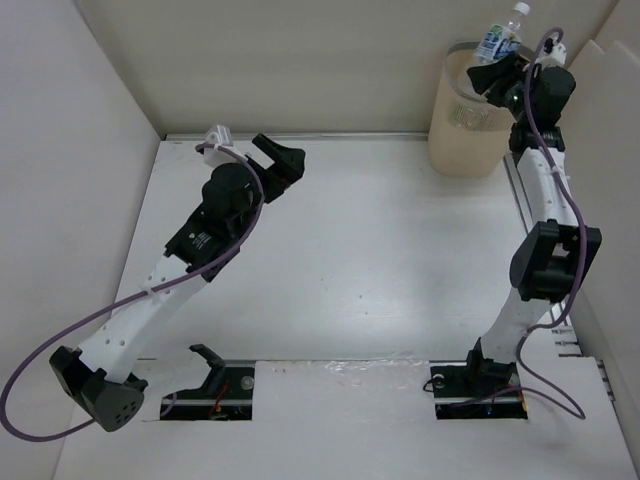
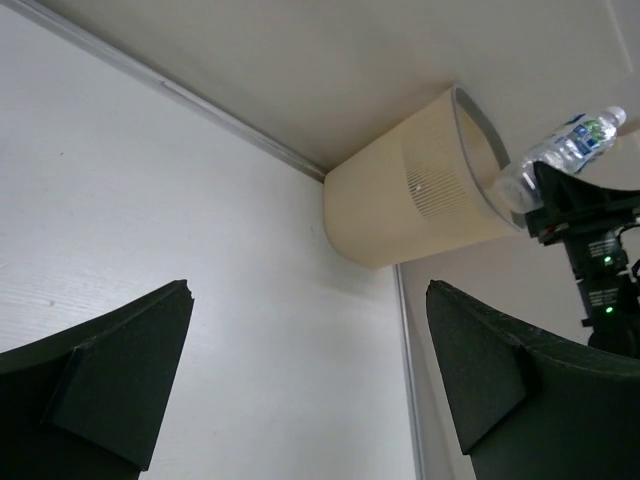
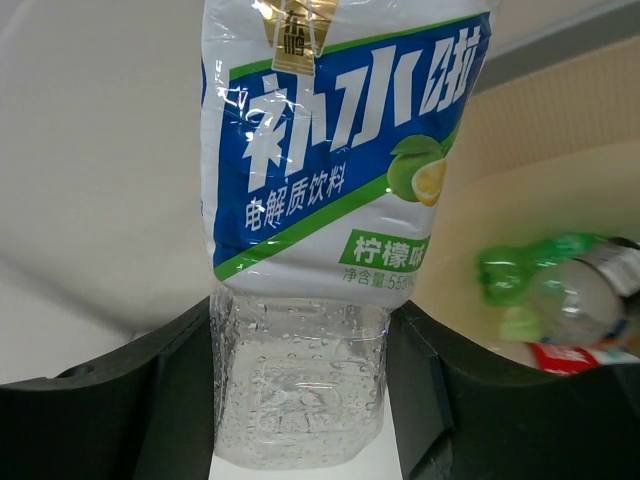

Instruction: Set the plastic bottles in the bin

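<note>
1. Currently, the right gripper is clenched on a clear plastic bottle, its two black fingers pressing the dimpled lower body from either side.
2. That bottle carries a blue-and-white label with a lemon picture and has a white cap. It hangs over the mouth of the beige bin, its cap tilted toward 1 o'clock in the overhead view.
3. The bin stands at the 1 o'clock corner of the white table, close to the back wall.
4. Inside the bin, the right wrist view shows a green bottle and, just beside it at its 5 o'clock, a red-labelled bottle. Any further contents cannot be told.
5. The left gripper sits toward 10 o'clock over the table, released, its jaws spread wide and grasping nothing. The tabletop shows between its fingers in the left wrist view.
</note>
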Motion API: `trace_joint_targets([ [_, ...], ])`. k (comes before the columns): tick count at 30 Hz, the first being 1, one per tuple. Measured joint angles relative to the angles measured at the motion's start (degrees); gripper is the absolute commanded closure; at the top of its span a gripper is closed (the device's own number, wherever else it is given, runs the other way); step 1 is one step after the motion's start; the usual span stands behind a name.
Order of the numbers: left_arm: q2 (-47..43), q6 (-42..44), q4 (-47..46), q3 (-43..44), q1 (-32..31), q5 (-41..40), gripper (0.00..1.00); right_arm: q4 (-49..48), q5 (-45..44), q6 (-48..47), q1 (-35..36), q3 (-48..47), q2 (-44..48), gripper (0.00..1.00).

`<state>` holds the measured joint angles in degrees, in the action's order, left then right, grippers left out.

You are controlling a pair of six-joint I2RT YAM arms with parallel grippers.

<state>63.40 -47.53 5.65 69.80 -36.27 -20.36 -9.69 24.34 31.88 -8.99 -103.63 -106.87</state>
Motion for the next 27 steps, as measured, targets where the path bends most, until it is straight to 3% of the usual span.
trace_joint_targets([
  [2,-0.9,0.5,0.7,-1.9,0.0,0.4,0.0,2.8,-4.8,0.3,-0.9,-1.6,-0.7,0.25],
  [3,-1.1,0.8,1.0,-2.8,0.0,0.6,0.0,4.5,-6.9,0.4,-1.1,-2.5,-1.0,0.0],
  [16,-0.4,6.1,5.4,-3.9,0.0,2.1,0.0,24.8,-26.1,-1.2,0.0,-26.5,-8.0,0.0],
  [22,1.1,7.6,11.6,1.0,0.0,-0.1,0.0,31.8,-27.5,-4.5,1.3,-23.7,-3.1,0.0],
  [27,1.1,9.7,17.1,8.8,0.0,-4.2,0.0,37.5,-27.8,-9.5,5.3,-13.5,10.0,0.0],
])
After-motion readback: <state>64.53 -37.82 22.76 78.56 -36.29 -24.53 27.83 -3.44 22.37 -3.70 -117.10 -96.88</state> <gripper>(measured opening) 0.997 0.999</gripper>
